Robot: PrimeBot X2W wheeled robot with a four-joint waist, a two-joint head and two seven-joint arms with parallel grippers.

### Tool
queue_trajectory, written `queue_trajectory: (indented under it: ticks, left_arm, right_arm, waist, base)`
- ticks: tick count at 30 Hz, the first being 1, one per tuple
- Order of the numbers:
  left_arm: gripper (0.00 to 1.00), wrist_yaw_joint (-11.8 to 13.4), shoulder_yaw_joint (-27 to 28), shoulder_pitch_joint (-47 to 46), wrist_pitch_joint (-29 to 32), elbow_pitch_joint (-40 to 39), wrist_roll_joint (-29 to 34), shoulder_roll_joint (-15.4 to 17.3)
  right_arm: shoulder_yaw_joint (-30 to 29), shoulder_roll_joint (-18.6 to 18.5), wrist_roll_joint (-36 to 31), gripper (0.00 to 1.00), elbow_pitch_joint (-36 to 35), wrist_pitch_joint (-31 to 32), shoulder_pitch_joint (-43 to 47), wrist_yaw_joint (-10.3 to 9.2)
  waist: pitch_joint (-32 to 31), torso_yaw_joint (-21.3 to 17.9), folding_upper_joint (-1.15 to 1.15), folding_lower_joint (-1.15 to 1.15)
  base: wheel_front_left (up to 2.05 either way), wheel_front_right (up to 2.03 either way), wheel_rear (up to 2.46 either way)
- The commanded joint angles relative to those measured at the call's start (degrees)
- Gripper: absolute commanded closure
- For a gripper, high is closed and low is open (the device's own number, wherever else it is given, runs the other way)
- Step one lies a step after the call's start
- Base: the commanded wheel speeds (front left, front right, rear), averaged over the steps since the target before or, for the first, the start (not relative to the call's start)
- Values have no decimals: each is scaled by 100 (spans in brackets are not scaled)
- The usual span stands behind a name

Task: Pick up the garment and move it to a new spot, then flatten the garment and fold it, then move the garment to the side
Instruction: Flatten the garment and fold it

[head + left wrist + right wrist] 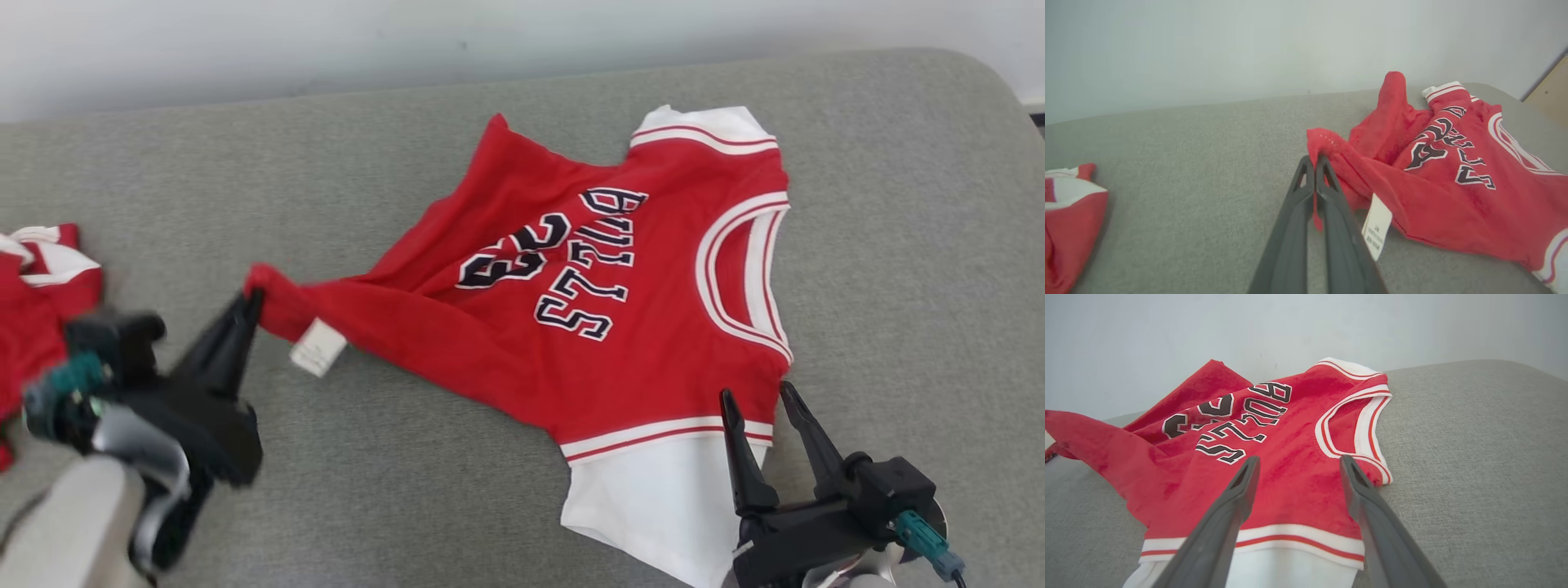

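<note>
The garment (pixel 588 310) is a red jersey with white trim, white sleeves and dark lettering, lying on a grey cushion. My left gripper (pixel 253 306) is shut on the garment's left corner, which is drawn out into a point beside a white tag (pixel 318 347). In the left wrist view the red cloth (pixel 1327 143) is pinched between the closed fingers (pixel 1306 179). My right gripper (pixel 755 400) stands open at the garment's near right edge, its fingers (pixel 1245 477) spread over the red body (pixel 1298 473) above the white sleeve (pixel 661 498).
Another red and white garment (pixel 37 286) lies bunched at the cushion's left edge. The grey cushion (pixel 898 245) stretches bare to the right of the jersey. A pale wall (pixel 326 41) runs behind the cushion.
</note>
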Motion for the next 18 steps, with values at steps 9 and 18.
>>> queue_trajectory:
  ticks: [9,18]
  left_arm:
    - [100,483,-74,1571,-734,-650,80,-151]
    - [0,678,-70,2127,-1106,-362,224,-507]
  right_arm:
    - [-79,-111,17,0,-8,-27,171,-14]
    - [-37,-202,1,0,53,-28,225,-14]
  waist:
    - [-158,465,0,0]
    - [-306,675,0,0]
  base:
    - [0,0,0]
    - [0,0,0]
